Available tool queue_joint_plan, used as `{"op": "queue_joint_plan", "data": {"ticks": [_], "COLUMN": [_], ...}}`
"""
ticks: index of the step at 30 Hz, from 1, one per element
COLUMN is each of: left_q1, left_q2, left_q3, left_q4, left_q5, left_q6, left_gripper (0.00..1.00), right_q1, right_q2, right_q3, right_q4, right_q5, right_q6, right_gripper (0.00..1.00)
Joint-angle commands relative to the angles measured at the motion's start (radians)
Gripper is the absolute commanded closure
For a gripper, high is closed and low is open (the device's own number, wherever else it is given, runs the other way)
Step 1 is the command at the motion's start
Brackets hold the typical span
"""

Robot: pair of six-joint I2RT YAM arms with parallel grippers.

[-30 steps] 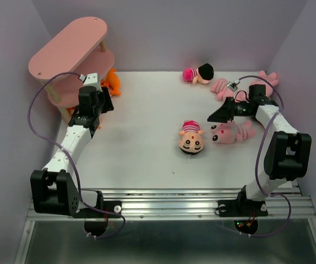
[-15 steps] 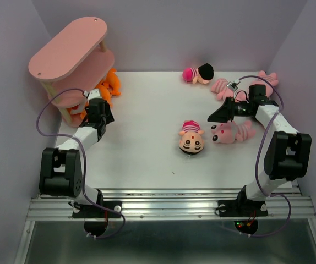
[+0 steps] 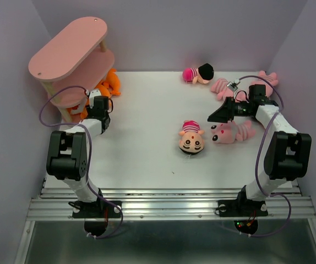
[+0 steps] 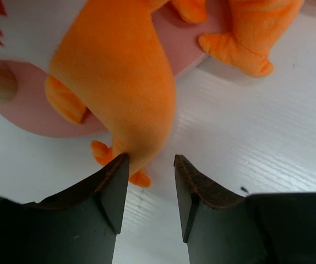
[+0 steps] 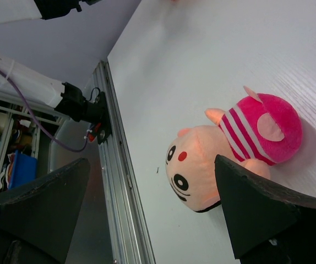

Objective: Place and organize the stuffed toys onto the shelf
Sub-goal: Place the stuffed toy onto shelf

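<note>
Along the far left edge of the white table (image 3: 147, 110) stands the pink three-tier shelf (image 3: 64, 47). The left arm, stretched out to the shelf a second ago, has now lowered its gripper toward the bottom board. The left gripper (image 4: 150, 159) has narrowed from a wider gap. Its jaws stand a little apart and grip nothing, with the tail tip of an orange shark-like toy (image 4: 114, 71) just beyond their mouth. That toy lies on the bottom board with its tail drooping onto the table, so it looks about to be gripped and tucked in. A second orange toy (image 3: 110, 82) rests at the far end of the same board, its feet over the edge. The right arm has not moved. The right gripper (image 3: 217, 115) hangs spread wide and empty above the right side of the table.

By count, there are two orange toys, both at the shelf. There are two black-haired dolls, a near doll (image 3: 191, 140) at mid-table and a far doll (image 3: 197, 72) by the back wall. One pink striped animal (image 3: 232, 132) lies just beside the near doll. More pink plush (image 3: 222, 87) shows on either side of the right wrist, and this may be one animal or two, because the arm covers the middle. Judging from this, the dolls and pink animals are yet to be shelved.
</note>
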Motion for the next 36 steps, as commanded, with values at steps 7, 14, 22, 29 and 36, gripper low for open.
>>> {"op": "queue_joint_plan", "data": {"ticks": [7,14,22,29,36], "left_q1": [0.006,0.01,0.027,0.053,0.07], "left_q2": [0.04,0.074,0.06,0.024,0.001], "left_q3": [0.087,0.114,0.127,0.125,0.142], "left_q4": [-0.032,-0.036,-0.046,-0.041,-0.036], "left_q5": [-0.145,-0.142,-0.129,-0.121,-0.104], "left_q6": [0.02,0.016,-0.007,-0.024,-0.044], "left_gripper": [0.51,0.56,0.78,0.83,0.83], "right_q1": [-0.008,-0.017,-0.017,-0.017,-0.017], "right_q2": [-0.012,-0.013,-0.013,-0.013,-0.015], "right_q3": [0.041,0.041,0.044,0.045,0.045], "right_q4": [-0.002,-0.002,-0.005,-0.013,-0.016], "right_q5": [-0.025,-0.025,-0.031,-0.034,-0.03], "right_q6": [-0.024,-0.024,-0.027,-0.031,-0.036], "right_gripper": [0.0,0.0,0.0,0.0,0.0]}}
